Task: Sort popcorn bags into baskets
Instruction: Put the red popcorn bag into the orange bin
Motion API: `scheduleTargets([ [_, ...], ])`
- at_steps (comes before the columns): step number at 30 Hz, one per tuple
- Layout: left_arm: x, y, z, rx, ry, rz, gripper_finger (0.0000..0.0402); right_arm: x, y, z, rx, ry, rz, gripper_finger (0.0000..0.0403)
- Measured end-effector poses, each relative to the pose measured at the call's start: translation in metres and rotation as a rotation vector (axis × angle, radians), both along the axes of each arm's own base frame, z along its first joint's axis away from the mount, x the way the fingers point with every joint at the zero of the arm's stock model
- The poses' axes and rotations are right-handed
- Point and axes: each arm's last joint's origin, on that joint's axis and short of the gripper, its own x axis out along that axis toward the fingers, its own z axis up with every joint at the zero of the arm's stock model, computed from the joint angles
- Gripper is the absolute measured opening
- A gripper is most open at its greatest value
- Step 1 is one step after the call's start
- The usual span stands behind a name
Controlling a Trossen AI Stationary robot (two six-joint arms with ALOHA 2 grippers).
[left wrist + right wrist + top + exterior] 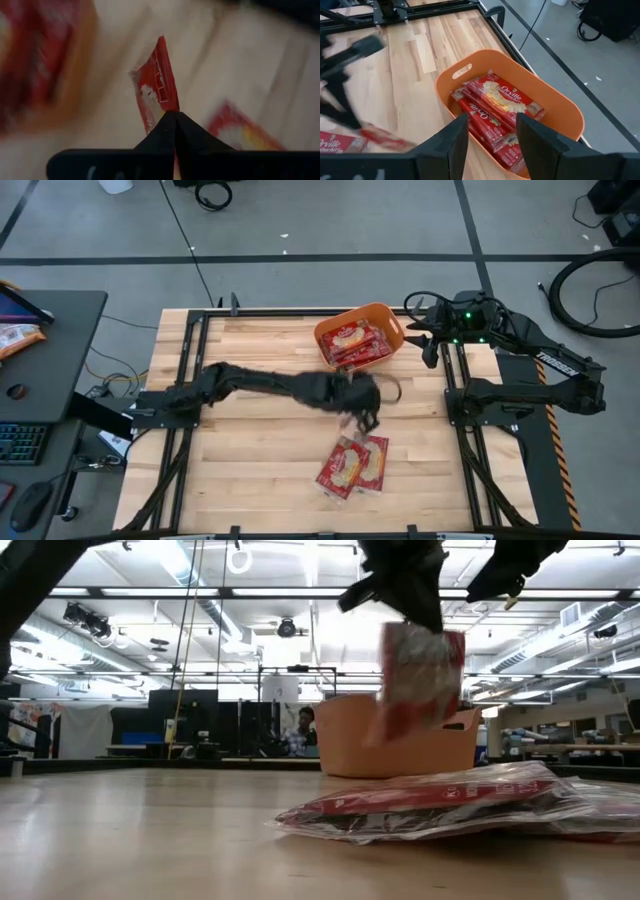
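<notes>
the left hand [366, 417] grips a popcorn bag [156, 85] above the worktop [250, 470], mid-carry toward the orange basket [385, 316] at the far edge. next: release over it. the right hand [490, 145] hangs open beside the basket.

Red popcorn bags [352, 465], orange basket [393, 320], pale wooden table [250, 470].

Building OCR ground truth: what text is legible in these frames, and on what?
"Orville": top popcorn bag in the orange basket; the smaller print under it is unreadable.
White lettering on the right arm's link: "TROSSEN".
Print on the bag held by the left gripper, and on the bags lying on the table: blurred, unreadable.
</notes>
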Motion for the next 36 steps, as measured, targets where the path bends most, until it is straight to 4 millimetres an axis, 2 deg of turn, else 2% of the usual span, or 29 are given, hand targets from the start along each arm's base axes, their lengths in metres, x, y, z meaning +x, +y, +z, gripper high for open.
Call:
scheduleTargets([
  [7,0.007,0.072,0.033,0.150,-0.083,0.029,0.0001,-0.002,0.001,0.000,0.021,-0.011,-0.015,0.0170],
  [14,-0.001,0.143,0.051,0.257,-0.120,0.071,0.0001,-0.004,0.002,0.002,0.035,-0.030,-0.029,0.0170],
  [21,-0.010,0.192,0.045,0.339,-0.018,0.023,0.0001,-0.005,0.002,0.002,0.063,-0.046,-0.049,0.0170],
  [24,-0.013,0.204,0.036,0.382,0.053,-0.032,0.0001,-0.005,0.002,0.002,0.070,-0.049,-0.055,0.0170],
  [28,-0.015,0.210,0.012,0.362,0.143,-0.113,0.0001,-0.005,0.002,0.002,0.071,-0.049,-0.078,0.0170],
  [32,-0.016,0.209,-0.022,0.290,0.194,-0.131,0.0014,-0.005,0.002,0.002,0.078,-0.052,-0.090,0.0170],
  [36,-0.015,0.201,-0.037,0.239,0.197,-0.098,0.0045,-0.005,0.002,0.002,0.082,-0.053,-0.092,0.0170],
])
